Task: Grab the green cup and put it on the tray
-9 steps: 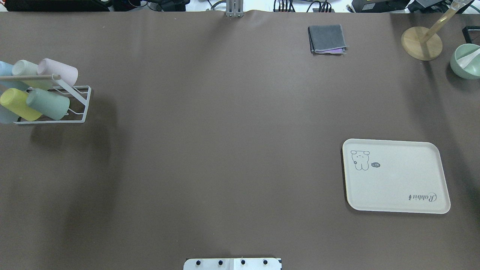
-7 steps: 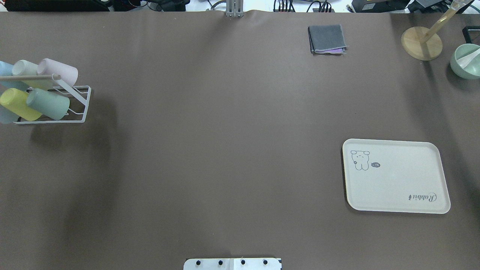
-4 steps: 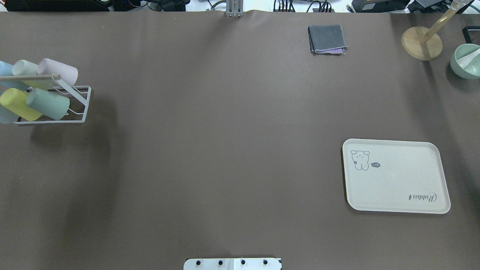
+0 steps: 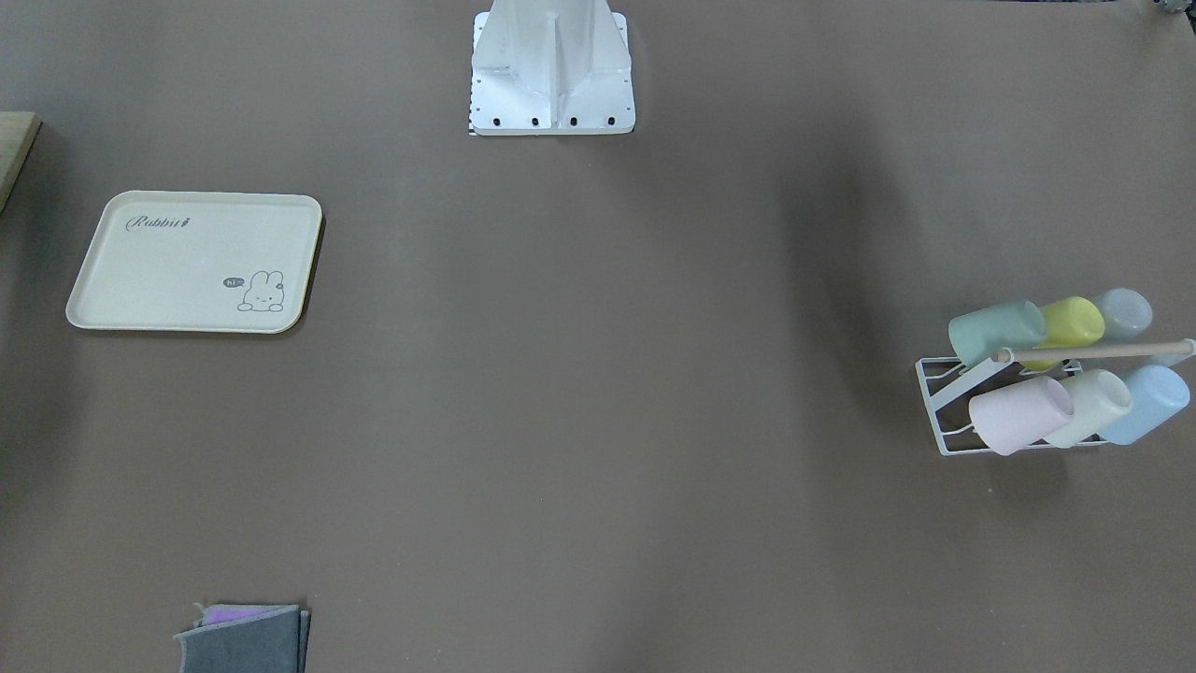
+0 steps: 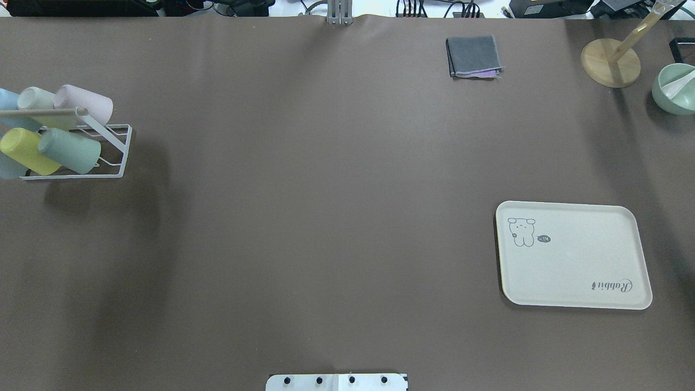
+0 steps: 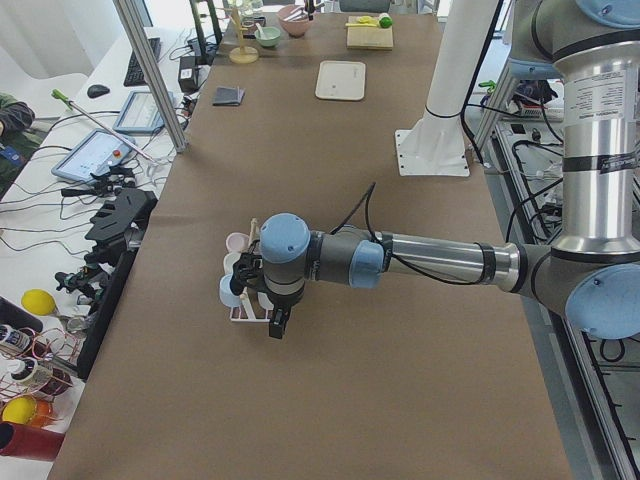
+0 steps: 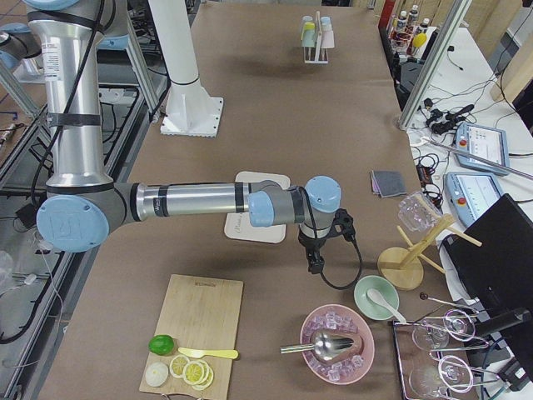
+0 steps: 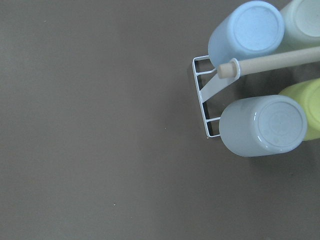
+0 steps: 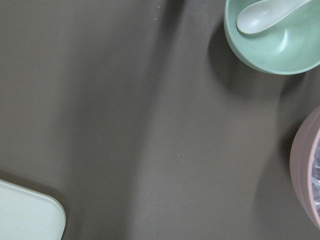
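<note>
The green cup (image 5: pixel 70 151) lies tilted on a white wire rack (image 5: pixel 117 149) at the table's far left, next to a yellow cup (image 5: pixel 24 149); it also shows in the front view (image 4: pixel 995 330). The cream Rabbit tray (image 5: pixel 573 255) lies flat on the right with nothing on it. My left gripper (image 6: pixel 278 325) hangs over the rack's near end, and I cannot tell if it is open or shut. My right gripper (image 7: pixel 316 265) hangs past the tray (image 7: pixel 262 225), towards the bowls, and I cannot tell its state either. No fingers show in the wrist views.
The rack also holds pink (image 5: pixel 84 103), cream (image 5: pixel 35 100) and blue (image 8: pixel 247 32) cups under a wooden bar. A folded grey cloth (image 5: pixel 473 56), a wooden stand (image 5: pixel 611 62) and a mint bowl with a spoon (image 9: pixel 275 35) sit at the back right.
</note>
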`<move>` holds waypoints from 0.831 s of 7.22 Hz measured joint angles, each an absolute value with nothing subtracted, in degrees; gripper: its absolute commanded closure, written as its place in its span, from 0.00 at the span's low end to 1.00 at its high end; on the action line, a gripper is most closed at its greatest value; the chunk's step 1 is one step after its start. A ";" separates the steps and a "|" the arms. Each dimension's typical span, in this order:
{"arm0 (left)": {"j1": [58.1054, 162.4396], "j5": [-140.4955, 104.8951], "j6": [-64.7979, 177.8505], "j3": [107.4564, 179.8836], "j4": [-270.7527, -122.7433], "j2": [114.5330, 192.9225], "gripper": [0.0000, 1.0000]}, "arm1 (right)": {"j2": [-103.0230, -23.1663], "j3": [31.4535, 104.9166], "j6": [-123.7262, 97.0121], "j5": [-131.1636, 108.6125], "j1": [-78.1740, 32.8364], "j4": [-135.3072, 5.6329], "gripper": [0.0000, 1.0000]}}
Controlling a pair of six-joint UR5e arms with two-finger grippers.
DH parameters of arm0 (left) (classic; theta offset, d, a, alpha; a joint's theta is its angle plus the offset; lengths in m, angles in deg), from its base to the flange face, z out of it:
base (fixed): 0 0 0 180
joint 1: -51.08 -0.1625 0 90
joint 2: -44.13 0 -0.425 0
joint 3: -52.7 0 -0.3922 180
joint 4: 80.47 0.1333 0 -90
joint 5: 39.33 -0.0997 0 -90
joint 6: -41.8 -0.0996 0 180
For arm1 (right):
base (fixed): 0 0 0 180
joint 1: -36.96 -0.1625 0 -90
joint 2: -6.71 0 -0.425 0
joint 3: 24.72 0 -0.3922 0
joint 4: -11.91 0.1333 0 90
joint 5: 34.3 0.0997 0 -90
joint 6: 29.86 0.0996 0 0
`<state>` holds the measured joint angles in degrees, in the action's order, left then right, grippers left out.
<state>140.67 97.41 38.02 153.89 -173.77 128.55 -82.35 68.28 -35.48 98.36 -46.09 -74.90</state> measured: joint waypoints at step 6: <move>139.89 97.46 37.31 153.61 -181.88 129.98 0.02 | -82.62 68.58 -35.30 98.97 -46.07 -75.50 0.00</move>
